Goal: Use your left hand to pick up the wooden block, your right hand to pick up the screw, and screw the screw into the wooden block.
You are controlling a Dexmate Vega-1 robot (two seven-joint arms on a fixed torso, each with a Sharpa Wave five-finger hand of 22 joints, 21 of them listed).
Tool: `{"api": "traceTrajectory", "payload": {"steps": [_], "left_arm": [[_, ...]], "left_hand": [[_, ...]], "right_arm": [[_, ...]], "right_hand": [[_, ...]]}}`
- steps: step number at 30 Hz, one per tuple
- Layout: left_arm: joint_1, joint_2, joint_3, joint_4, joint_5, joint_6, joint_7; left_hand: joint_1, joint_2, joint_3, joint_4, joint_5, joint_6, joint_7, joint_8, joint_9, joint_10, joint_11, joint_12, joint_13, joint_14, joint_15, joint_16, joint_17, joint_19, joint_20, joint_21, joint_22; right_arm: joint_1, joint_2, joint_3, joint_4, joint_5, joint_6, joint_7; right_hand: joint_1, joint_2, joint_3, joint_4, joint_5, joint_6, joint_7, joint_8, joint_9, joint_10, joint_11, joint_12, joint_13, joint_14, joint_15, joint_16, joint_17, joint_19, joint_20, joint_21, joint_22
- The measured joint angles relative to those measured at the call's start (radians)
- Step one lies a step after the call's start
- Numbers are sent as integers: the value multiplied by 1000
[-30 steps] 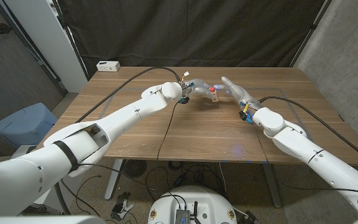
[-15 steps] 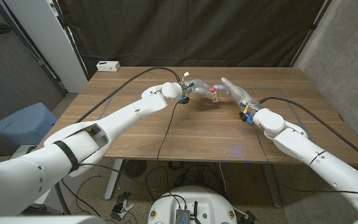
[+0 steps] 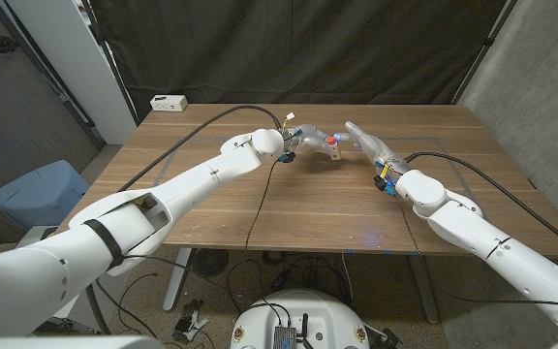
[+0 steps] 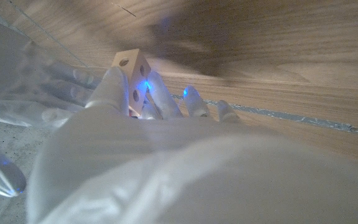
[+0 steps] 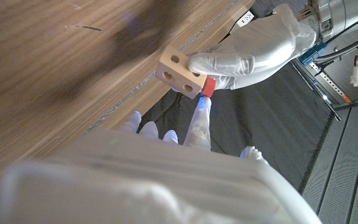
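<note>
The wooden block (image 5: 179, 73), pale with round holes, is held up off the table by my left hand (image 5: 253, 53), whose fingers wrap one end. In the left wrist view the block (image 4: 131, 74) stands between that hand's fingertips (image 4: 114, 87). The red screw (image 5: 208, 87) sits against the block's end face. One extended finger of my right hand (image 5: 166, 174) touches the screw head, and the thumb stays apart from it. In the head view the left hand (image 3: 308, 139), the screw (image 3: 333, 141) and the right hand (image 3: 366, 142) meet above the table's far middle.
A white box (image 3: 168, 102) lies at the table's (image 3: 211, 208) back left corner. A black cable (image 3: 257, 199) runs across the tabletop from the left wrist to the front edge. A blue bin (image 3: 37, 194) stands left of the table, and a dark curtain hangs behind.
</note>
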Motion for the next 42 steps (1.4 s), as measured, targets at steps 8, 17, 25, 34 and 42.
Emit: {"api": "traceTrajectory", "payload": {"steps": [8, 17, 25, 34, 42], "left_arm": [[1, -1, 0, 3, -2, -2, -1], [1, -1, 0, 3, -4, -5, -2], [1, -6, 1, 10, -5, -7, -2], [-5, -13, 4, 22, -6, -14, -4], [-8, -17, 5, 31, -6, -19, -6]], "left_hand": [[4, -4, 0, 0, 0, 0, 0, 0, 0, 0, 0, 0, 1, 0, 0, 0, 0, 0, 0, 0, 0], [2, -2, -1, -1, 0, 0, 0, -2, 1, 0, 0, 0, 1, 0, 0, 0, 0, 0, 0, 0, 0], [1, -1, -1, -1, 0, -2, 2, -1, 1, 0, 0, 0, 3, 0, 0, 0, 0, 0, 0, 0, 0], [-3, -2, 1, 1, 0, -2, 2, -2, 1, 0, 0, 0, 7, 0, 0, 0, 0, 0, 0, 0, 0], [-3, -2, 1, 1, -1, 0, 0, 2, 0, 0, 0, 0, 7, 0, 0, 0, 0, 0, 0, 0, 0]], "right_arm": [[-8, -6, 3, -11, 0, -4, -2], [-21, -15, 7, -31, 0, -4, -2], [-28, -19, 7, -42, 1, -9, -3], [-35, -20, 5, -54, 3, -11, 2], [-41, -20, 4, -60, 5, -12, 2]], "right_hand": [[0, 0, 4, 4, 4, 0, 0, 0, 0, 0, 0, 0, 0, 0, 0, 0, 0, 0, 0, 0, 0], [0, 0, 4, 4, 4, 0, 0, 0, 0, 0, 0, 0, 0, 0, 0, 0, 0, 0, 0, 0, 0], [0, 0, 4, 4, 4, 0, 0, 0, 0, 0, 0, 0, 0, 0, 0, 0, 0, 0, 0, 0, 0], [0, 0, 4, 4, 4, 0, 0, 0, 0, 0, 0, 0, 0, 0, 0, 0, 0, 0, 0, 0, 0], [0, 0, 4, 4, 4, 5, 6, 0, 0, 0, 0, 0, 0, 0, 0, 0, -5, 6, 6, 0, 0]]}}
